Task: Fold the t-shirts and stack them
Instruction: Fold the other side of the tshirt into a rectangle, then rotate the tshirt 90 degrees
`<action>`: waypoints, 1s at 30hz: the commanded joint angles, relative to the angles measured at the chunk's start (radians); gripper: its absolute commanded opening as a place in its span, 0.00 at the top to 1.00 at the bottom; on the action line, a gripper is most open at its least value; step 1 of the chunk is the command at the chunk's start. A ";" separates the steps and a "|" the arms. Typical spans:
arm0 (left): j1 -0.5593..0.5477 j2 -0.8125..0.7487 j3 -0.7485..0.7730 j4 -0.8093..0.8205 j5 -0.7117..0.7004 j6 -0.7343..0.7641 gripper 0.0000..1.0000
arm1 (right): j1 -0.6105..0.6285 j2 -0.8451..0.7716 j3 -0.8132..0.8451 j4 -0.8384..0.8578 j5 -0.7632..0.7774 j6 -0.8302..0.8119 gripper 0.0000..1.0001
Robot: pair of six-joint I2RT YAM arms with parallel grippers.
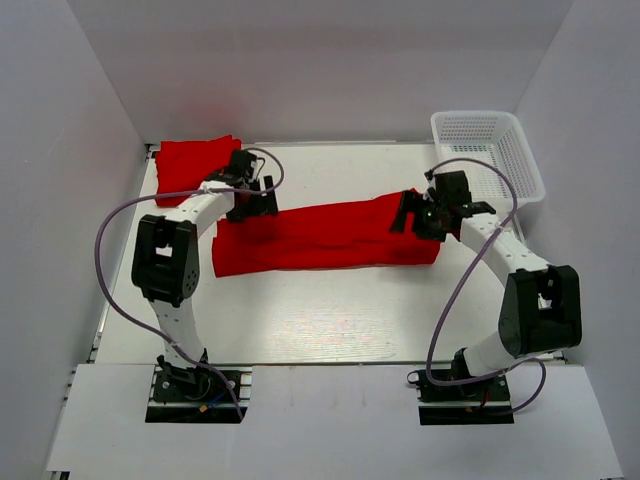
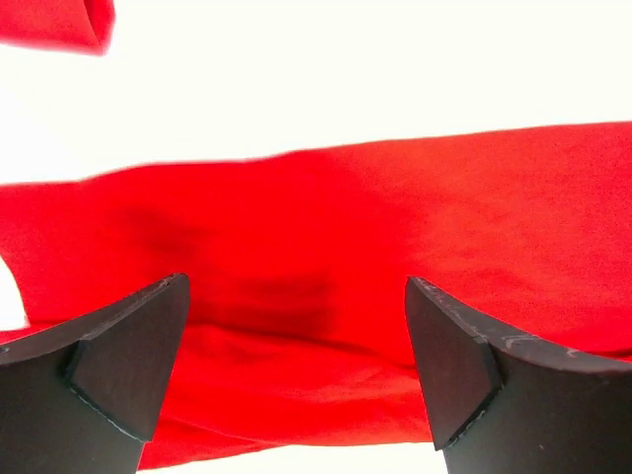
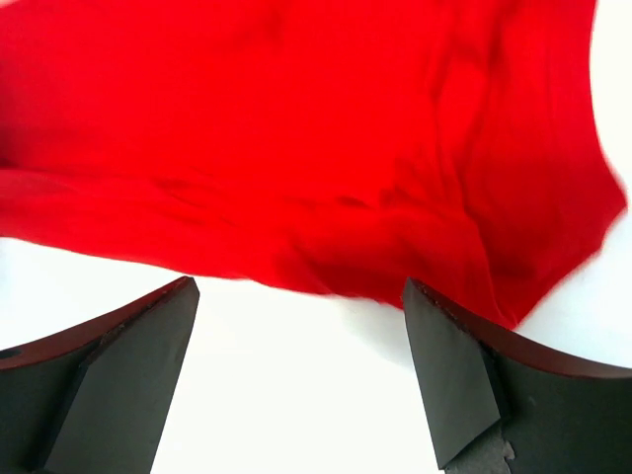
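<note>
Both jaws stand open: the left arm (image 1: 190, 215) over the left end of the shirt (image 1: 320, 235), the right arm (image 1: 500, 250) at its right end (it lies as a long strip across the counter (image 1: 330, 310)). Each should pinch all layers evenly before folding. Farther left waits a folded shirt (image 1: 195, 160).

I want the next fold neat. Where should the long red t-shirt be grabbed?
Pinch the long red t-shirt by its short ends from above, one hand each: it lies flat as a left-to-right strip, and the open left hand and right hand sit at those ends.
</note>
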 commanded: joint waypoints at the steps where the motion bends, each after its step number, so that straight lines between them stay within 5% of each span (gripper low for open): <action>1: 0.000 -0.099 0.073 -0.011 -0.013 0.032 0.00 | -0.001 -0.016 0.072 -0.005 -0.068 -0.041 0.10; 18: 0.000 -0.340 -0.197 -0.118 -0.136 -0.046 0.00 | 0.000 0.207 0.104 0.044 -0.072 -0.004 0.10; 30: 0.011 -0.291 -0.243 -0.041 -0.118 -0.066 0.00 | 0.008 0.290 0.104 0.054 -0.049 -0.006 0.10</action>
